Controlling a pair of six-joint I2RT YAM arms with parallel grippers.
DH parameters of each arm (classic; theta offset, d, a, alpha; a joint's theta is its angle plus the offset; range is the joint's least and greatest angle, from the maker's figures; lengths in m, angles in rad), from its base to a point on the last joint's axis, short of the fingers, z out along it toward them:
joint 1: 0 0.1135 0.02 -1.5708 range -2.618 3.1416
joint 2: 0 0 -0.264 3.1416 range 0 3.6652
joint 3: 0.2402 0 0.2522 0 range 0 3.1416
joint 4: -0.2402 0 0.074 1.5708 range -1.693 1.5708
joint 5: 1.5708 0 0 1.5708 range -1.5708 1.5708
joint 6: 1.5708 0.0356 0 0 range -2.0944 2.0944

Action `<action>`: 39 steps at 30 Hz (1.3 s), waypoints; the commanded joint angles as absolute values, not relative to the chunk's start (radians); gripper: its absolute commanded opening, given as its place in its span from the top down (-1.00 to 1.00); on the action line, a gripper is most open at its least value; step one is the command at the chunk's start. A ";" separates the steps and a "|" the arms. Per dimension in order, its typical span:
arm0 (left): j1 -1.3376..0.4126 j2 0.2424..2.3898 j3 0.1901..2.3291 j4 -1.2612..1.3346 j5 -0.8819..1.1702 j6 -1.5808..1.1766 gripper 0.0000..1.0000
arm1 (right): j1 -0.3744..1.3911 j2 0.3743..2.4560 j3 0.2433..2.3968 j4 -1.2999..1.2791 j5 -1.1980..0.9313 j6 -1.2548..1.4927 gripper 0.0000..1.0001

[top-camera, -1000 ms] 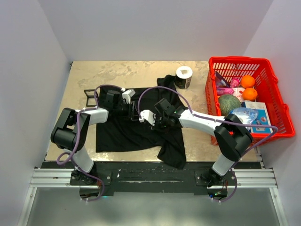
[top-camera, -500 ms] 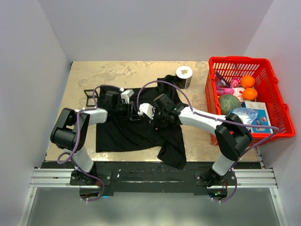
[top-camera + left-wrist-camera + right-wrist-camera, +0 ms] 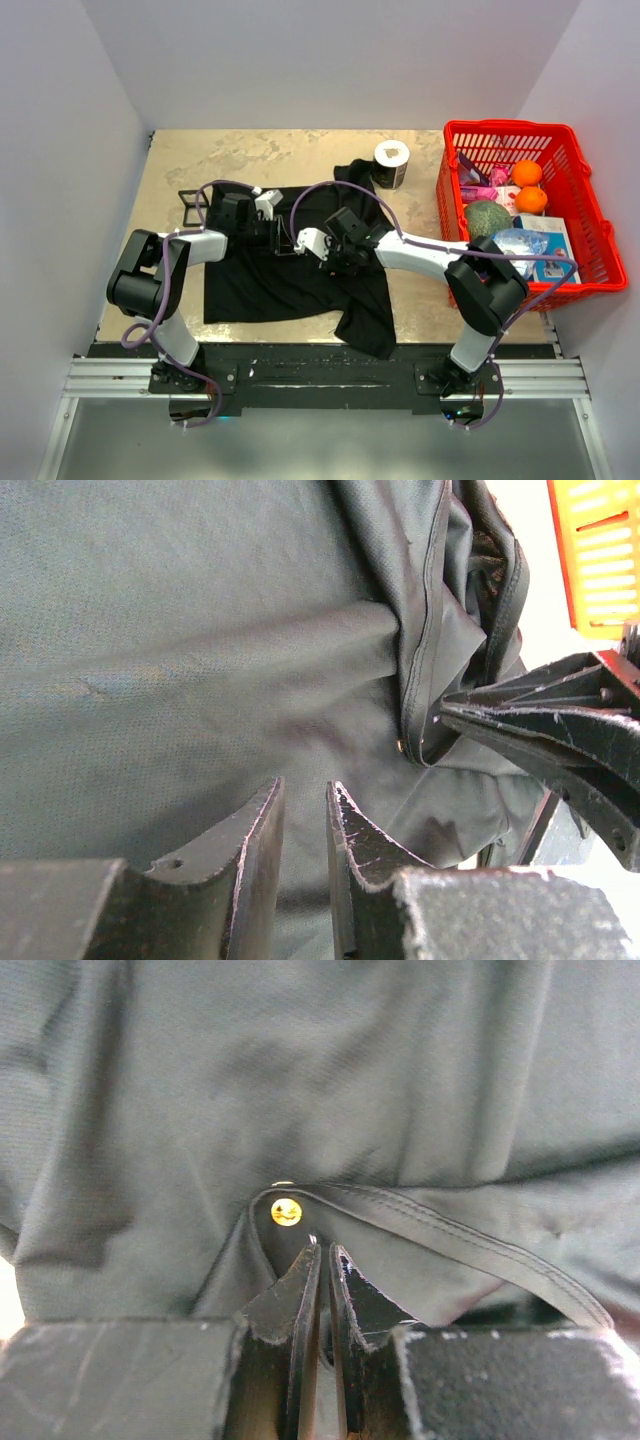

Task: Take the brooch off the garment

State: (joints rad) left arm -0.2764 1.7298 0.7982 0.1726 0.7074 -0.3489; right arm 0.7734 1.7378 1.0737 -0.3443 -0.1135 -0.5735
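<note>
In the right wrist view the right gripper (image 3: pixel 320 1257) is pressed to a mere slit. Its tips appear to nip the upturned hem fold of the garment (image 3: pixel 300 1070). The brooch (image 3: pixel 286 1212) gleams just at 11 o'clock of them, so this grip probably steadies the cloth around the pin. Whether the tips also catch the pin's back is hidden.

In the left wrist view the left gripper (image 3: pixel 302 800), at 6 o'clock, stands slightly spread with nothing between its fingers. It sits low over flat cloth, likely waiting to take the pin, which is only a dim speck by the hem toward 3 o'clock.

In the top view both arms cover their meeting point mid-shirt, so the brooch cannot be seen. A red basket (image 3: pixel 510 126) sits at 2 o'clock.
</note>
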 commanded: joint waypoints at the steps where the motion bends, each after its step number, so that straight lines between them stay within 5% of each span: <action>1: -0.268 1.726 0.802 0.221 0.723 -0.353 0.44 | 0.799 1.687 1.055 -0.339 -0.117 -0.558 0.76; 19: -0.265 1.735 0.811 0.212 0.721 -0.348 0.44 | 0.842 1.698 1.101 -0.356 -0.101 -0.517 0.75; 23: -0.264 1.740 0.816 0.209 0.727 -0.345 0.44 | 0.749 1.663 1.206 -0.465 -0.282 -0.563 0.70; 39: -0.262 1.759 0.833 0.195 0.732 -0.342 0.44 | 0.712 1.666 1.132 -0.586 -0.449 -1.083 0.77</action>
State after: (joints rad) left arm -0.2749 1.7546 0.7986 0.1783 0.7143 -0.3485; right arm 0.7109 1.6489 1.1427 -0.5537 -0.3847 -0.9295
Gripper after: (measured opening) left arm 0.281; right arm 0.112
